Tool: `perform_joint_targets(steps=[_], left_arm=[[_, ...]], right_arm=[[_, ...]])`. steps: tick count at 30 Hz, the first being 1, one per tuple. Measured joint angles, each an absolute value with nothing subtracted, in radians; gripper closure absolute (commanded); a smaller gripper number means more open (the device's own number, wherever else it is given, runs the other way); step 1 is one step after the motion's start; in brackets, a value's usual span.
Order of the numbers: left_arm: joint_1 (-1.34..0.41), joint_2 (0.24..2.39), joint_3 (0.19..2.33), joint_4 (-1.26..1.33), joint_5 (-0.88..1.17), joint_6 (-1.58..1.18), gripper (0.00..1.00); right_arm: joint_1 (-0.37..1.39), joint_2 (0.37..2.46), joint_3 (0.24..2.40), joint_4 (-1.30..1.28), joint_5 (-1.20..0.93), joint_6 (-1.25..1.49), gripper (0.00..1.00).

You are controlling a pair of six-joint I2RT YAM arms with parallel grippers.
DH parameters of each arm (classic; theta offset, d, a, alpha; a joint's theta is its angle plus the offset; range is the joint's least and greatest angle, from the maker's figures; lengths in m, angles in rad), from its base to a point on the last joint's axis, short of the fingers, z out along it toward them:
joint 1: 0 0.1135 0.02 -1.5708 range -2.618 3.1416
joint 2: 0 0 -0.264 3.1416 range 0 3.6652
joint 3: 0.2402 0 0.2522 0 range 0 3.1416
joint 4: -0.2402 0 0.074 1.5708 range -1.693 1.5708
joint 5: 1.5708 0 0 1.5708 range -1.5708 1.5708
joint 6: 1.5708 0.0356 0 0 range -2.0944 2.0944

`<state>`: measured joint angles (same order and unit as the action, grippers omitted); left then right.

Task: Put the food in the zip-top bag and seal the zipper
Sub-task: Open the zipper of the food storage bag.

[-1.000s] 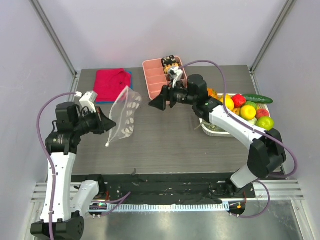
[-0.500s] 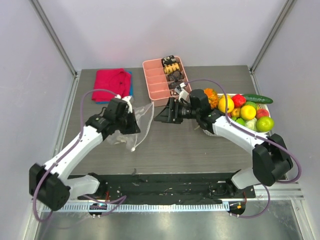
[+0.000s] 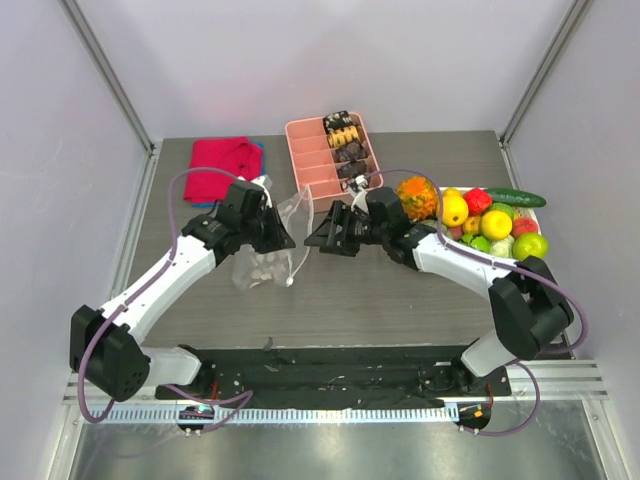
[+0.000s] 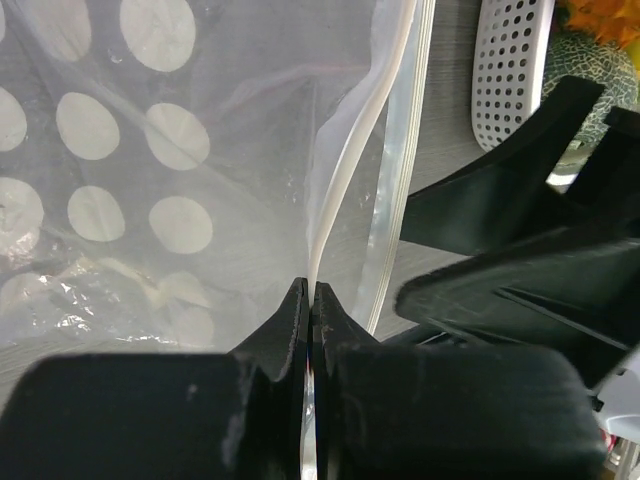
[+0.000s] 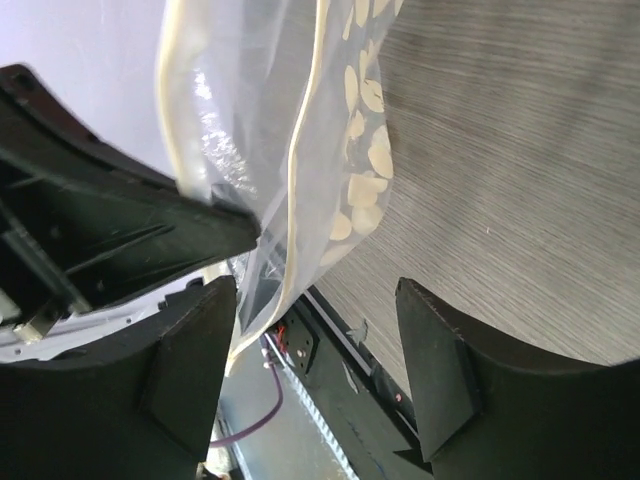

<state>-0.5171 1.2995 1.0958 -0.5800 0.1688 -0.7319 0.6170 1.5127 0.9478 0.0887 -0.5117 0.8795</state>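
The zip-top bag (image 3: 265, 250), clear with white dots, hangs above the table's middle left. My left gripper (image 3: 283, 238) is shut on its upper edge. In the left wrist view the jaws (image 4: 311, 292) pinch the zipper strip (image 4: 343, 175), and the bag's mouth gapes beside it. A small white slider (image 3: 288, 282) dangles below. My right gripper (image 3: 316, 232) faces the bag, open. In the right wrist view (image 5: 315, 350) the bag's loose edge (image 5: 295, 190) hangs just inside its left finger (image 5: 190, 370), not pinched. The food, including a red fruit (image 3: 478, 200) and a round green one (image 3: 530, 246), lies in the basket at the right.
A white perforated basket (image 4: 510, 70) holds yellow fruits, a cucumber (image 3: 518, 197) and an orange item (image 3: 417, 195). A pink divided tray (image 3: 312, 170) with dark and tan snacks stands at the back. A red cloth (image 3: 220, 165) lies at the back left.
My left arm has swung right and forward, carrying the bag to the table's middle. My right gripper has come down and left to meet the bag, its jaws narrowing a little.
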Motion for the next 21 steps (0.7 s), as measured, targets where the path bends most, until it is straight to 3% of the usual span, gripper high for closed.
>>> perform_joint_targets(steps=[1, 2, 5, 7, 10, 13, 21], left_arm=[[-0.517, 1.299, 1.096, -0.580, 0.170, -0.737, 1.00], [-0.517, 1.299, 1.096, -0.580, 0.171, -0.745, 1.00], [-0.517, 1.299, 1.096, -0.580, 0.176, -0.755, 1.00], [-0.517, 1.298, 1.096, -0.580, 0.176, -0.755, 0.97], [-0.517, 1.284, 1.096, -0.587, 0.171, -0.746, 0.67], [-0.515, 1.243, 1.096, -0.606, 0.152, -0.725, 0.52], [-0.514, 1.211, 1.142, -0.649, 0.089, -0.694, 0.41]], right_arm=[[0.622, 1.520, 0.947, 0.093, -0.506, 0.890, 0.44], [0.627, 1.531, 0.947, 0.104, -0.502, 0.898, 0.63], [0.645, 1.564, 0.949, 0.130, -0.495, 0.910, 0.98], [0.652, 1.583, 0.961, 0.124, -0.491, 0.896, 0.99], [0.655, 1.593, 0.987, 0.088, -0.480, 0.856, 0.99], [0.657, 1.592, 1.007, 0.062, -0.480, 0.798, 0.99], [0.712, 1.531, 1.006, 0.014, -0.480, 0.685, 0.99]])
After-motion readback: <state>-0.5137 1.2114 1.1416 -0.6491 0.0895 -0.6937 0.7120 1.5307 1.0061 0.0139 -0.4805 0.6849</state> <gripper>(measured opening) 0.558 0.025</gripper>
